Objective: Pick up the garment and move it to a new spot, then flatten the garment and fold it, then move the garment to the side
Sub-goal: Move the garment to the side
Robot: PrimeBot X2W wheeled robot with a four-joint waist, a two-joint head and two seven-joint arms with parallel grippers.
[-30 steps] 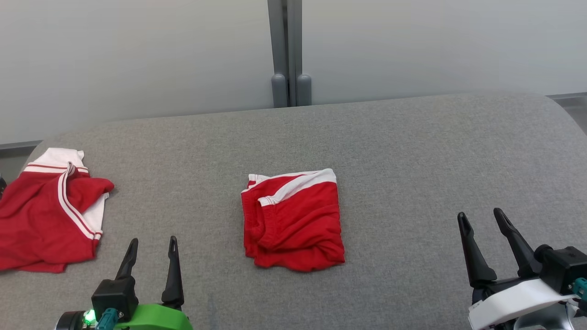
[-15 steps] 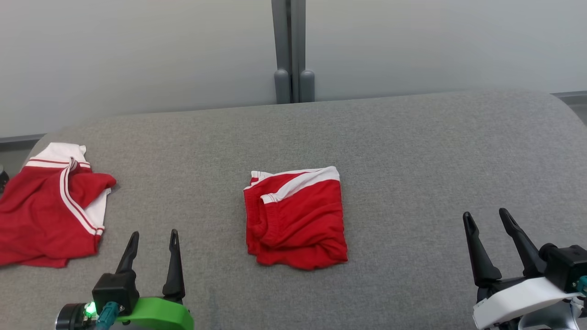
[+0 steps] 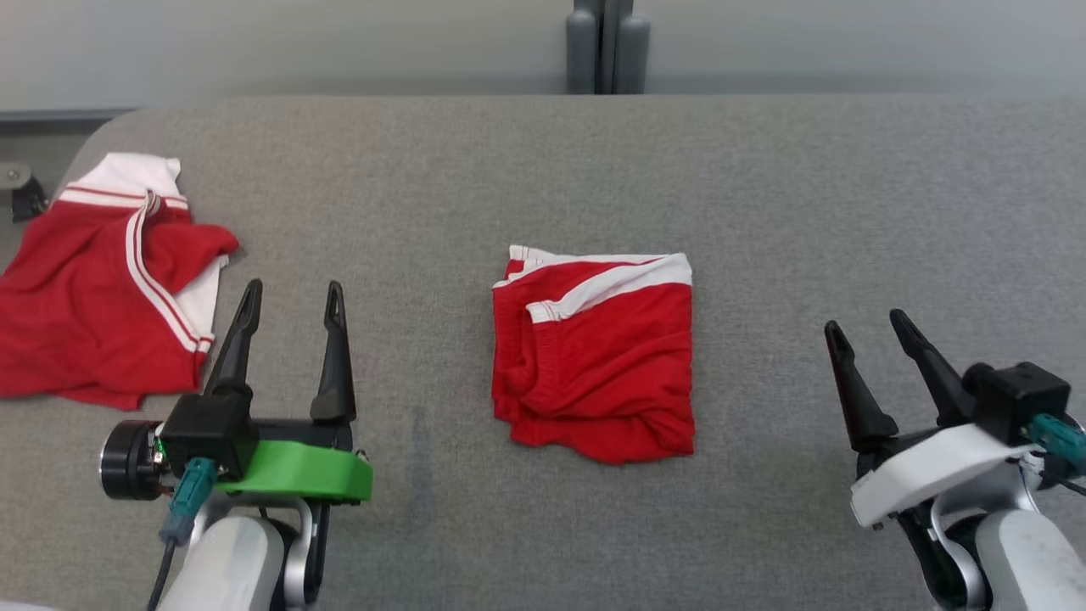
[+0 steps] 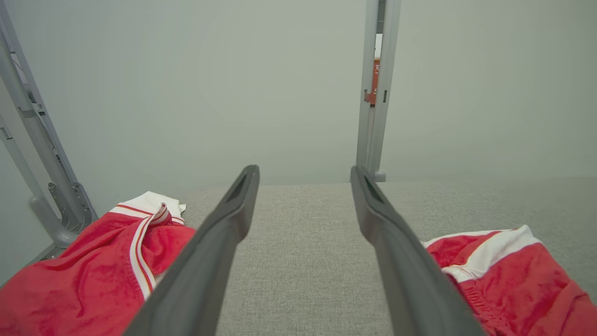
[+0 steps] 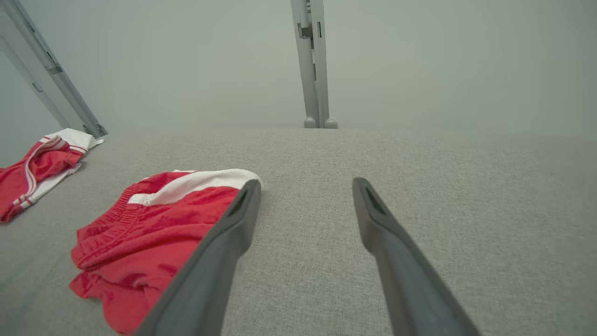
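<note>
Left gripper (image 3: 293, 288): fingers spread wide apart, with nothing between them and nothing held. It sits over bare worktop (image 3: 764, 212), between the two garments and touching neither.
Right gripper (image 3: 864, 321): fingers spread wide apart and empty. It sits over bare worktop, well to the right of the task garment.
Task garment: folded red shorts (image 3: 598, 356) with white trim along the far edge, lying flat near the middle of the worktop as a roughly square stack. The elastic waistband shows at the left side.
Other garment: crumpled red-and-white garment (image 3: 102, 288) at the worktop's left end, well apart from the shorts.
Background: grey post (image 3: 607, 42) behind the far edge of the worktop, against a pale wall.
Hidden or cut off: in the head view, the frame's left edge crops the crumpled garment. In the left wrist view, the right-hand finger covers part of the left side of the shorts. In the right wrist view, the left-hand finger overlaps their right side.
Hard to make out: the type of the crumpled garment.
</note>
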